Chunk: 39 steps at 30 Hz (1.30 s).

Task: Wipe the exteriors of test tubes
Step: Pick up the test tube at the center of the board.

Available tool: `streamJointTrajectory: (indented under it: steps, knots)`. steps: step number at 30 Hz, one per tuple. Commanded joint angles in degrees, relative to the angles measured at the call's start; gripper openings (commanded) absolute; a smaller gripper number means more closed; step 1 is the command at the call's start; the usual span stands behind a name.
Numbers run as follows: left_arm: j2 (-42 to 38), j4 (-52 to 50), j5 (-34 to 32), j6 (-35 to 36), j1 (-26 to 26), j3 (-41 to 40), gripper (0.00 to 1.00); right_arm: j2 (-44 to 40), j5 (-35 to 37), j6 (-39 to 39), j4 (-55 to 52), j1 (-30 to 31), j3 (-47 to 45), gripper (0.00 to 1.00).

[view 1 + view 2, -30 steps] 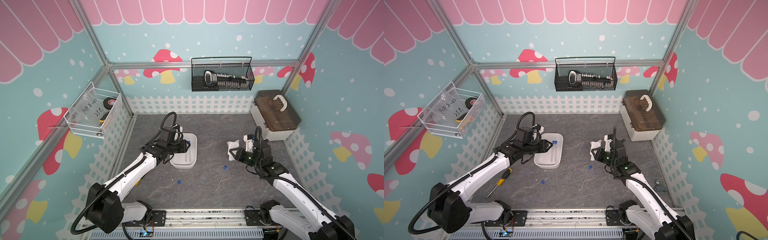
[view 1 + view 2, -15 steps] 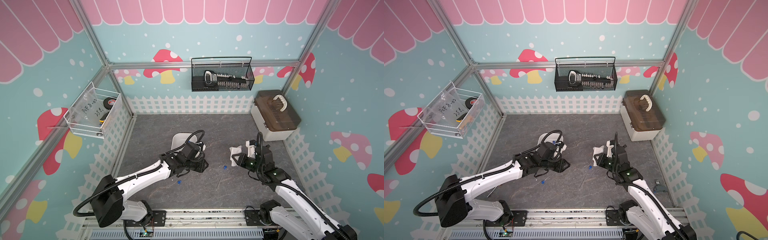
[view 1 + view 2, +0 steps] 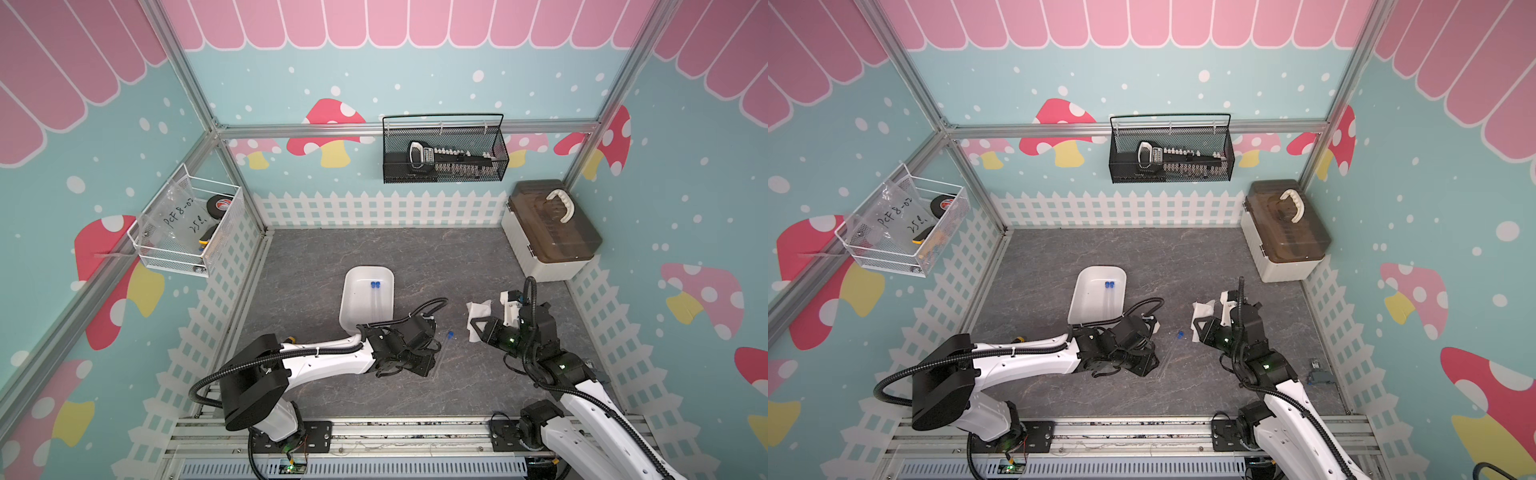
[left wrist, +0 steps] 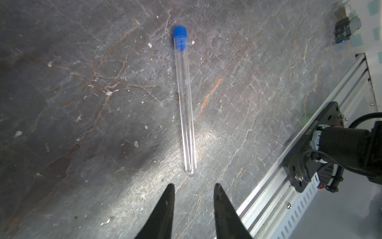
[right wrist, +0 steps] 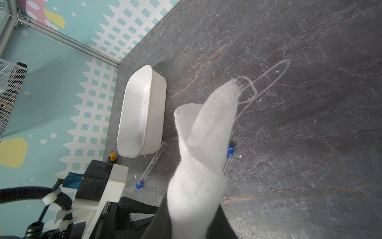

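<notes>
Now my left gripper, jaws apart and empty, faces a test tube lying flat: probably light, slick, fragile; grip mid-length. My right gripper clamps the cloth.

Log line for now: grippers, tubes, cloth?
left gripper: open, empty, facing clear blue-capped test tube on grey table | right gripper: shut on white cloth | white rounded tray: two tubes inside

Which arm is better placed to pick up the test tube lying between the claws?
Left. The left claw is open and empty, aimed at the test tube just ahead of its tips; the right claw is shut on the white cloth.
</notes>
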Motion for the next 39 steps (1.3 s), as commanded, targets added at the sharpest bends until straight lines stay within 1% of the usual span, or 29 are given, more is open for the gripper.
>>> streamJointTrajectory:
  steps: [1,6,13,21,28,33,39]
  knots:
    - [1.7,0.4,-3.5,-1.8,-0.9,0.3,0.33,-1.4,0.0,0.0,-2.1,-0.4,-1.3,0.20]
    - [4.6,-1.7,-5.9,-1.1,-2.4,3.0,0.33,-1.5,0.5,-0.5,-1.9,-0.4,-1.6,0.20]
    - [10.8,-3.6,-5.5,0.5,-3.7,8.0,0.34,-1.0,0.6,-1.1,-1.9,-0.5,-1.3,0.20]
    - [14.6,-5.5,-6.6,1.2,-3.8,10.5,0.34,-2.5,0.8,-0.4,-1.9,-0.8,-2.2,0.21]
    - [16.0,-6.5,-7.7,1.0,-3.8,10.8,0.32,-3.4,0.9,0.0,-1.8,-0.8,-3.0,0.21]
    - [15.6,-7.4,-9.7,0.5,-3.8,10.1,0.32,-3.2,0.7,0.0,-1.8,-0.8,-3.3,0.21]
    - [15.2,-7.1,-9.8,-0.7,-3.2,8.8,0.31,-3.1,0.6,0.0,-1.7,-0.9,-3.2,0.21]
